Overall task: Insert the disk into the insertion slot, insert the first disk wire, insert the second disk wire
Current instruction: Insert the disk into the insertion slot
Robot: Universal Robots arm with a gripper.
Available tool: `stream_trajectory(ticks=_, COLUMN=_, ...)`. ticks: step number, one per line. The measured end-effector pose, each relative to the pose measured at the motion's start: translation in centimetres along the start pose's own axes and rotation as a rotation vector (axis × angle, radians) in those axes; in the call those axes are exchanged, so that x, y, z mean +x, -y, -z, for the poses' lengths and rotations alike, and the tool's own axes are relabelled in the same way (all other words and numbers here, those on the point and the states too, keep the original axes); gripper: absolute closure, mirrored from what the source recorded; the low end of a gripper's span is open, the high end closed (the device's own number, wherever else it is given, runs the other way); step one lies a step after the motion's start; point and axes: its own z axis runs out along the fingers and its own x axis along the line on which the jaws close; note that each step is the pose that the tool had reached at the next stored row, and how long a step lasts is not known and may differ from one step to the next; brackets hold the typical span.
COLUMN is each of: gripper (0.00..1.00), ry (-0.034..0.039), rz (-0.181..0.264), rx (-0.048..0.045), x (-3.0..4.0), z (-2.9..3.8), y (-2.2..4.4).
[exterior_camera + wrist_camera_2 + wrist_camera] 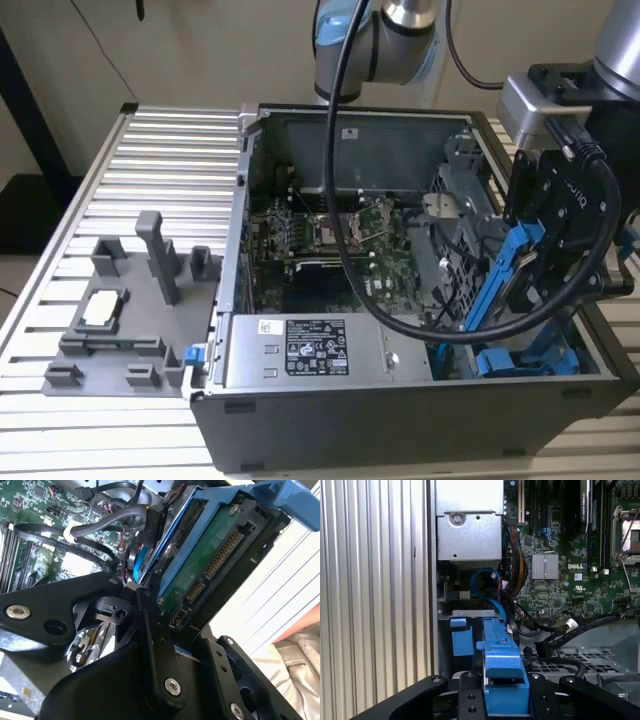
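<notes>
Exterior view has the gripper [535, 265] clamped on the disk [497, 290], jaws pinching its blue frame from both sides. The disk hangs tilted, low end dipping into the open computer case [400, 440] at the exterior view's right, just above the other blue carrier [525, 362]. It's not seated in a bay yet. In the second wrist view you can see its green board [210, 565].
</notes>
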Motion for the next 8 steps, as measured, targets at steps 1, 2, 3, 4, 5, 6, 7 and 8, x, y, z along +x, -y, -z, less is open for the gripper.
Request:
stream_trajectory(ticks=1, gripper=0.67, ry=-0.0001, rz=0.000, rx=0.0000, x=0.00, z=0.00, y=0.00)
stream_trajectory(ticks=2, gripper=0.67, ry=-0.0002, rz=0.000, rx=0.0000, x=0.00, z=0.00, y=0.00)
stream_trajectory(ticks=3, gripper=0.67, ry=-0.0001, rz=0.000, rx=0.0000, x=0.00, z=0.00, y=0.00)
stream_trajectory(ticks=4, gripper=0.66, ry=0.0004, rz=0.000, rx=0.0000, x=-0.01, z=-0.02, y=0.00)
stream_trajectory(ticks=5, gripper=0.66, ry=0.0001, rz=0.000, rx=0.0000, x=0.00, z=-0.02, y=0.00)
stream_trajectory(ticks=6, gripper=0.60, ry=0.0000, rz=0.000, rx=0.0000, x=0.00, z=-0.02, y=0.00)
stream_trajectory(ticks=7, gripper=0.60, ry=-0.0003, rz=0.000, rx=0.0000, x=0.00, z=-0.01, y=0.00)
stream_trajectory(ticks=8, gripper=0.54, ry=0.0001, rz=0.000, rx=0.0000, x=0.00, z=0.01, y=0.00)
